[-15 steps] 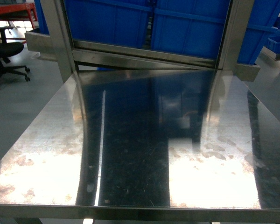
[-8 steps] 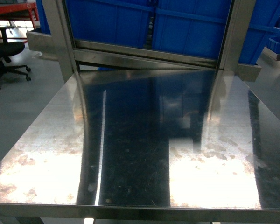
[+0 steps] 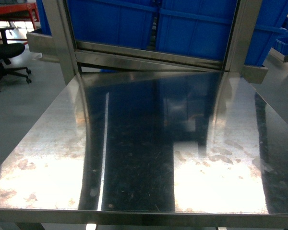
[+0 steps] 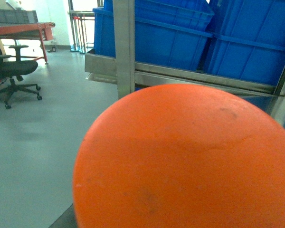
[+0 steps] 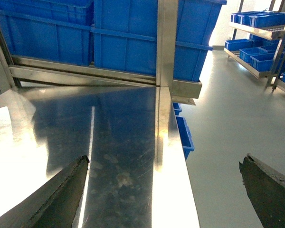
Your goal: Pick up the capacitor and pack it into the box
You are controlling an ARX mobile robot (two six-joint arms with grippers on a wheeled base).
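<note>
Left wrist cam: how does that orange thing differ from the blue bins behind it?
Colour: the orange thing, likely the capacitor's top, is plain orange; the blue bins are blue. Shape: the orange thing has a smooth rounded outline; the bins are boxy with rims. Position: the orange thing sits at the lens, filling the lower frame; the bins stand farther back, behind the steel post. Both are single-coloured.

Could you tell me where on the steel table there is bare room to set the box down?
The whole steel table top in the head view is bare, from the near edge back to the rack of blue bins. The right gripper, jaws wide apart, has nothing between them. The left wrist view is mostly filled by the orange capacitor.
</note>
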